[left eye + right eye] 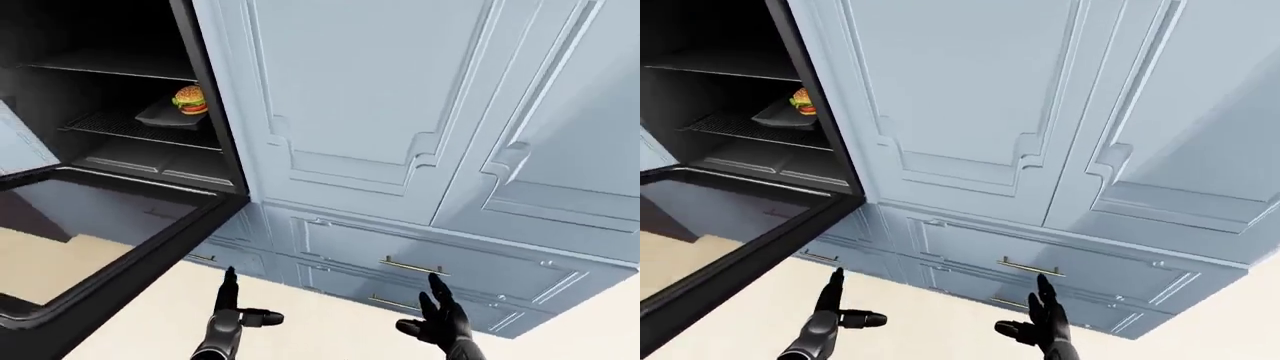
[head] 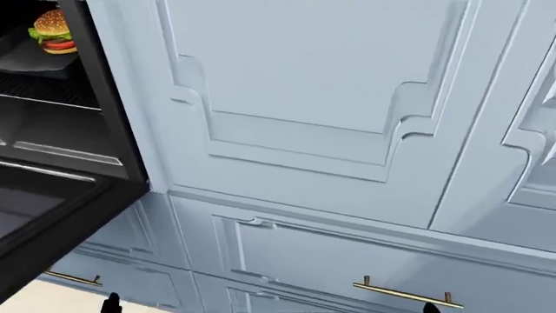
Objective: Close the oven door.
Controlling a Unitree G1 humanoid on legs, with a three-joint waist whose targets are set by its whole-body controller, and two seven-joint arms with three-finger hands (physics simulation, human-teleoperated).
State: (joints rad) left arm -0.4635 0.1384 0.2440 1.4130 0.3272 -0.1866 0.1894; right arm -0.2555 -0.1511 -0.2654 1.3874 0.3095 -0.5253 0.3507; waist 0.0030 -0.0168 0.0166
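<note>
Left-eye view shows the oven [image 1: 110,97] up and left of both sets of fingers, its cavity holding a burger [image 1: 189,100] on a dark tray [image 1: 165,114] set on a wire rack [image 1: 140,129]. No writing is legible. The oven door [image 1: 100,225] hangs open, its long axis across the opening, lying above the left hand [image 1: 232,319]. Left hand and right hand [image 1: 440,322] are splayed, gripping nothing, below the brass drawer handle [image 1: 412,265].
</note>
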